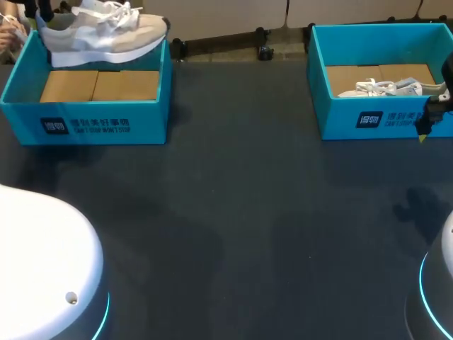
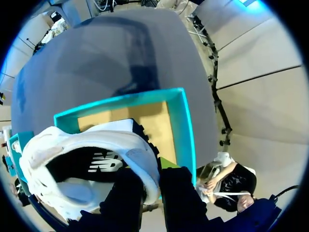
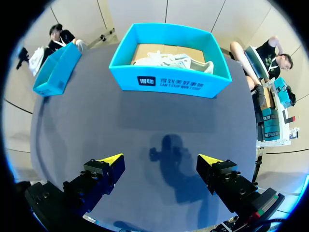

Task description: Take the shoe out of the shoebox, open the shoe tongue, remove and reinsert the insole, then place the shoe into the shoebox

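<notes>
Left gripper (image 2: 150, 193) is clamped tight on the heel collar of the shoe (image 2: 87, 164), with a dark finger (image 2: 126, 200) on each side of the collar (one yellow-green tip shows beside it). In the left wrist view the shoe's opening faces the camera; under and ahead of it sits the left shoebox (image 2: 186, 125), teal walls with a brown cardboard floor.

Right wrist view: right gripper (image 3: 160, 160) is spread wide with nothing between its fingers, hovering over the dark table (image 3: 145, 121); its shadow falls on the table just ahead. Well ahead is the right shoebox (image 3: 169, 82), with a second shoe (image 3: 169, 60), white, lying inside; the left shoebox (image 3: 55, 72) is off to one side, well apart.

Head view: the shoe (image 1: 106, 32) is white and beige, laces up, sole about level, held up over the far end of the left shoebox (image 1: 85, 120), clear of its floor; the right gripper (image 1: 428, 117) is at the right edge, on the near side of the right shoebox (image 1: 340, 120); the second shoe (image 1: 386, 88) lies in that box.
</notes>
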`<state>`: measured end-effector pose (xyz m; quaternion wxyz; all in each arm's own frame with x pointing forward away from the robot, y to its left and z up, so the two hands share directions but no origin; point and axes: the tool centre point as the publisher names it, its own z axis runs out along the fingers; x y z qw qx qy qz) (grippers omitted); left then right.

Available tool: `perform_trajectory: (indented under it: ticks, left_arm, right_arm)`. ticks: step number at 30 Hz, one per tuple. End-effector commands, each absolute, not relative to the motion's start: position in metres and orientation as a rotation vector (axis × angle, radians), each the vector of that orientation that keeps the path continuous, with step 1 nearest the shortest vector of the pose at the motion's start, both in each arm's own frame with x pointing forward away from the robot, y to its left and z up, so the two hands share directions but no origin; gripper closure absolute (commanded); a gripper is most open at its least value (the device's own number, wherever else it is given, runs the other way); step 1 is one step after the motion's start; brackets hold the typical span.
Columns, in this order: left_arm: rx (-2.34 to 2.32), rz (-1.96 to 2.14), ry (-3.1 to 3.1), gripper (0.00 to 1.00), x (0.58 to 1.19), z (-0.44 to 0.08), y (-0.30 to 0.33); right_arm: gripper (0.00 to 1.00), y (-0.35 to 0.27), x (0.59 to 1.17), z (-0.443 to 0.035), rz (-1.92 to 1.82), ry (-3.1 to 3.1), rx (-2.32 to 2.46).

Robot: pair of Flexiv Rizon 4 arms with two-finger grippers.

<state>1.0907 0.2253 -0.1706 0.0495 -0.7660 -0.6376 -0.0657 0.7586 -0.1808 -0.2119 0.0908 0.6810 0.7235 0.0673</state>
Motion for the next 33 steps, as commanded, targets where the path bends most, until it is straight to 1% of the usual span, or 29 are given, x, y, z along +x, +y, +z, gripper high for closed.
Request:
perform_trajectory:
  ticks: [1, 10, 18, 23, 33]
  left_arm:
    - [-2.338, -0.317, -1.954, 1.0, 1.048, -0.158, 0.212]
    - [-2.333, -0.339, -1.947, 1.0, 1.012, -0.14, 0.179]
    - [-2.302, -0.361, -1.935, 1.0, 0.982, -0.127, 0.162]
    - [-2.29, -0.348, -1.949, 1.0, 0.963, -0.124, 0.154]
    - [-2.302, -0.368, -1.924, 1.0, 0.911, -0.126, 0.112]
  right_arm:
    - [0.0, -0.181, 0.758, -0.213, 0.202, 2.15, 2.024]
    - [0.0, -0.181, 0.758, -0.213, 0.202, 2.15, 2.024]
    - [0.0, -0.181, 0.758, -0.213, 0.202, 2.15, 2.024]
    - [0.0, -0.181, 0.758, -0.213, 0.202, 2.15, 2.024]
    - [0.0, -0.181, 0.758, -0.213, 0.202, 2.15, 2.024]
